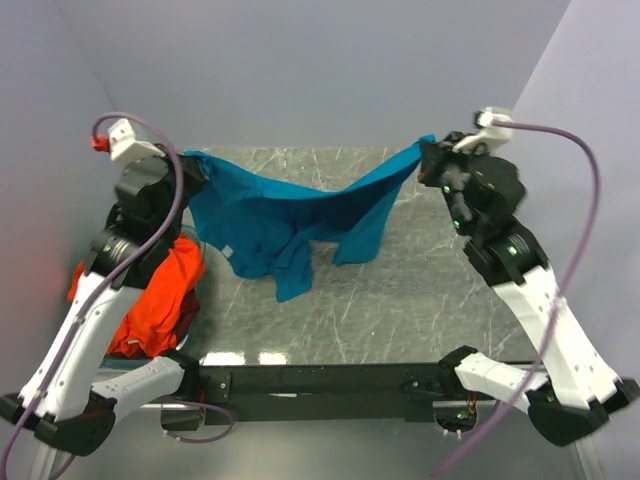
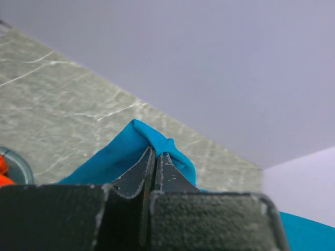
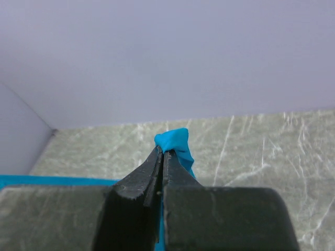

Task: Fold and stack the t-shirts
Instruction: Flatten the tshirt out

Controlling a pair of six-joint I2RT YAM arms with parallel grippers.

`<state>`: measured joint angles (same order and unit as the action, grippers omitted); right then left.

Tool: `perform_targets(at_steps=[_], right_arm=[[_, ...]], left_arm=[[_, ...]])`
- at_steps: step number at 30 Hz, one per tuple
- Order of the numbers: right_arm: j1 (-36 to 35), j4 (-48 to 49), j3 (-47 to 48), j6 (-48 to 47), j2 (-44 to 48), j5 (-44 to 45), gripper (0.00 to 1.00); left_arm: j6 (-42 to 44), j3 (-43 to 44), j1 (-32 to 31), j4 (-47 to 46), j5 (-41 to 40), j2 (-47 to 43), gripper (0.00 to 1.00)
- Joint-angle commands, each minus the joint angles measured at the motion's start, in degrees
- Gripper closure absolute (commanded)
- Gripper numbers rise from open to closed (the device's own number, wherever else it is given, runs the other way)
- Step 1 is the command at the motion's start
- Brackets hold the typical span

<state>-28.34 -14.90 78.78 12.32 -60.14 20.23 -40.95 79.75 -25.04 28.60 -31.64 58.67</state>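
A teal blue t-shirt (image 1: 290,215) hangs stretched between my two grippers above the marble table, sagging in the middle with its lower part draped down to the table. My left gripper (image 1: 188,165) is shut on its left corner; the wrist view shows the jaws (image 2: 155,152) pinching a blue fold (image 2: 157,138). My right gripper (image 1: 428,155) is shut on the right corner, with a blue tip (image 3: 174,140) poking past the closed fingers (image 3: 163,152). A bright orange t-shirt (image 1: 150,295) lies bunched at the table's left edge, with red cloth under it.
The grey marble table (image 1: 420,290) is bounded by lilac walls at the back and both sides. A black rail (image 1: 320,380) with the arm bases runs along the near edge. A round clear rim (image 2: 15,164) shows beside the orange cloth.
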Motion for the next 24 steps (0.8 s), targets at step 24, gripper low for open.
perform_targets(at_steps=[24], right_arm=[[17.9, -2.2, 17.7, -1.2, -7.5, -15.1, 1.0]], left_arm=[[4.3, 28.6, 7.3, -2.7, 12.3, 25.4, 0.99]])
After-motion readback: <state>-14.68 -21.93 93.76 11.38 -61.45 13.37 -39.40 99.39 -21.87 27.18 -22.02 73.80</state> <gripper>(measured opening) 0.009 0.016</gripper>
